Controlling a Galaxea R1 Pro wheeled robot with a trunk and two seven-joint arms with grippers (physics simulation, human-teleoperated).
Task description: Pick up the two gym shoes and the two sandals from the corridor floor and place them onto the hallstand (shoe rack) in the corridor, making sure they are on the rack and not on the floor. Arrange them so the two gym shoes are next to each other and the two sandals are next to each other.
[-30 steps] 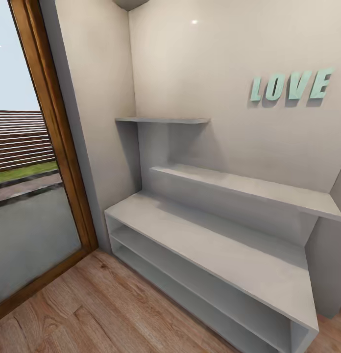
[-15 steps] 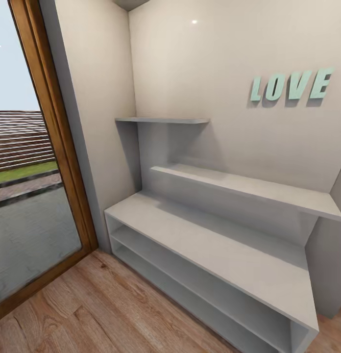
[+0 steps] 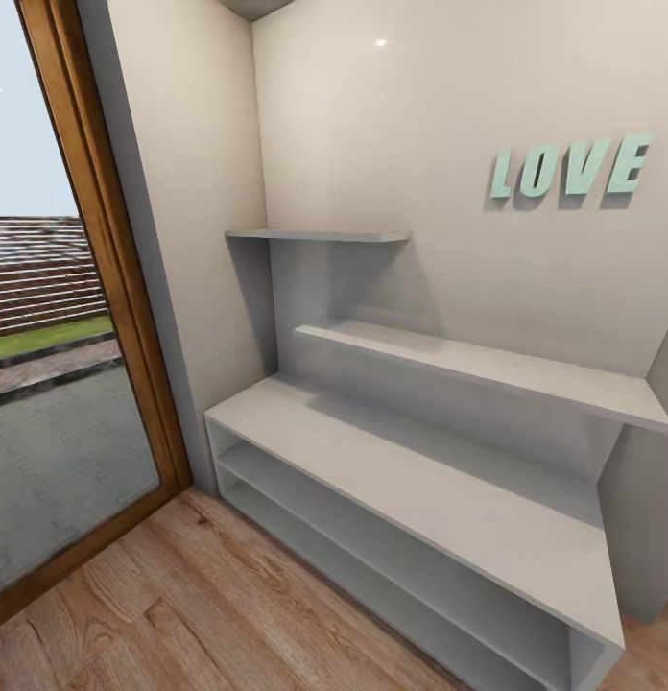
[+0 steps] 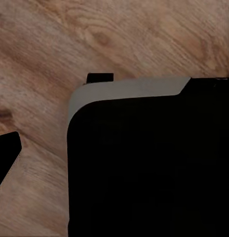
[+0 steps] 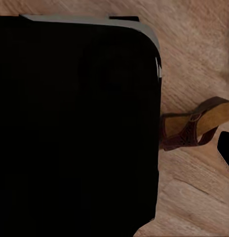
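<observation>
Head view presents the pale grey-white hallstand with a wide low bench and stepped wall shelves (image 3: 440, 499), bare of footwear, standing on the light brown wood-grain plank floor (image 3: 180, 614). Right wrist view shows one dark brown perforated leather sandal (image 5: 193, 129) lying on the planks beside a black body panel, so we judge we should turn toward it. We cannot tell either gripper's state; the gym shoes are not located.

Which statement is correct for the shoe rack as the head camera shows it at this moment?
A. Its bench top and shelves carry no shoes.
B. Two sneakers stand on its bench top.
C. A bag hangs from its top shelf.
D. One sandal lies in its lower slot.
A: in the head view the hallstand has a bare bench top and bare wall shelves, while one sandal lies on the corridor floor.
</observation>
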